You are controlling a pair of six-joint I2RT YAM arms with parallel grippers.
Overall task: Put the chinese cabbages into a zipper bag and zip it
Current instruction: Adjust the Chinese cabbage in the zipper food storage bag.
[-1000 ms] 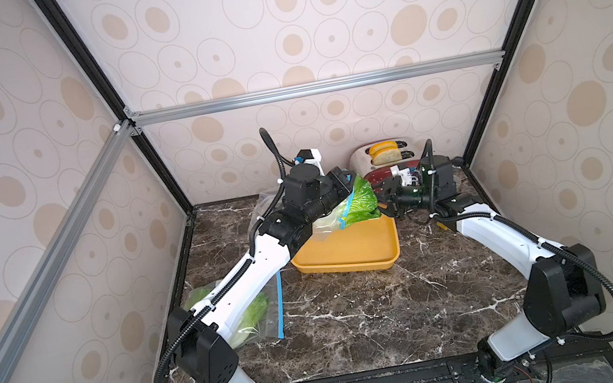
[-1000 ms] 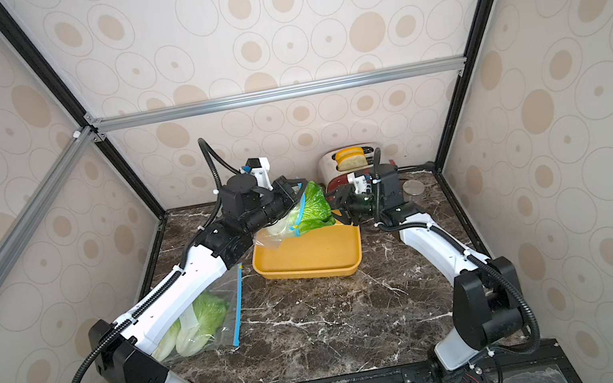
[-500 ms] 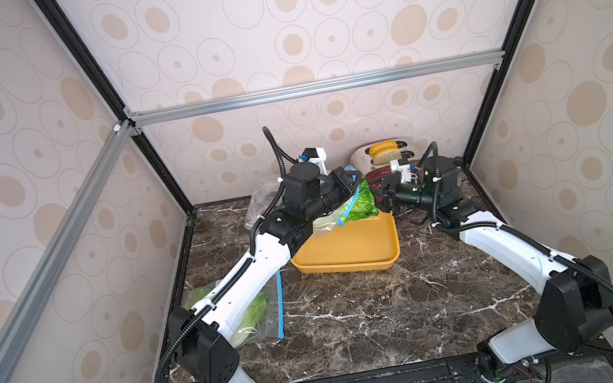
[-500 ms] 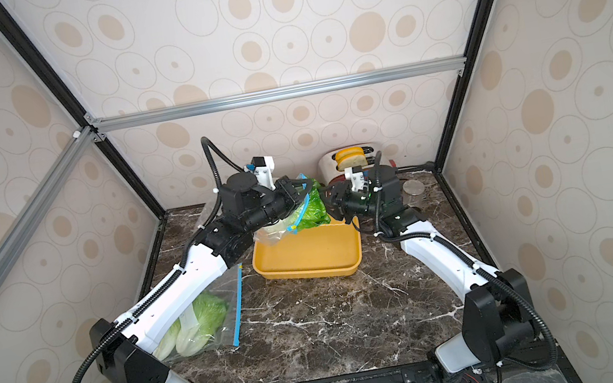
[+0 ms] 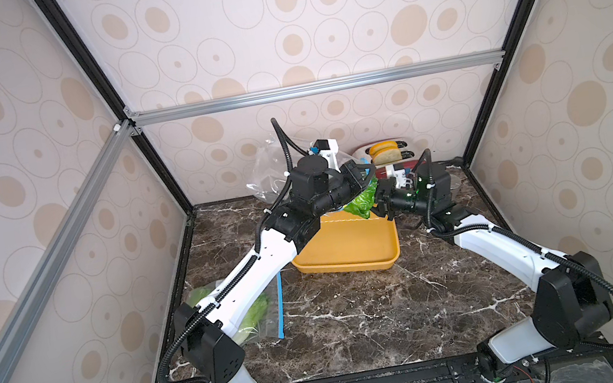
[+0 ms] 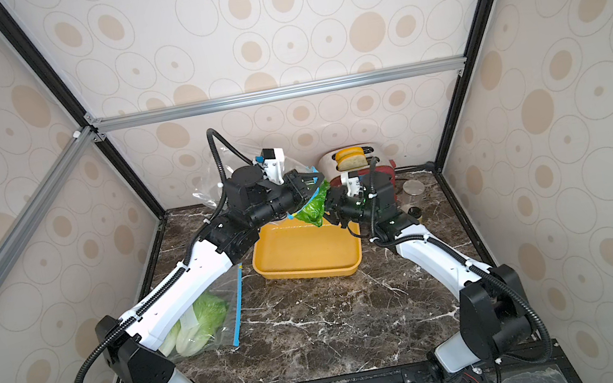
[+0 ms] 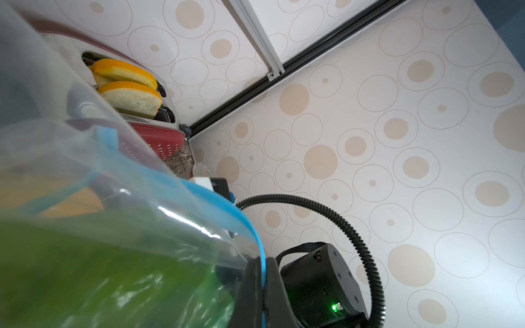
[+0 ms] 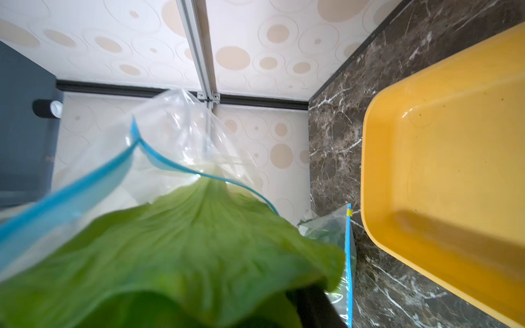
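left gripper (image 7: pixel 261 281) pinching blue zip rim of clear plastic zipper bag (image 8: pixel 181 136), centre of both top views | green-leafed, white-based chinese cabbage (image 8: pixel 199 241) half inside bag mouth, above yellow plastic tray (image 5: pixel 349 253) | right gripper (image 5: pixel 382 200) at its leaves, jaws hidden, state unclear | second clear bag of cabbage heads (image 6: pixel 200 324), lower left

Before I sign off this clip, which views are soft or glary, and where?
Left wrist view: the zipper bag and cabbage fill the near field out of focus, with white glare streaks on the plastic; the bread slices behind are sharp. Right wrist view: the cabbage is smeared soft, the yellow tray crisp with a shadow inside. Both top views: evenly lit and sharp.
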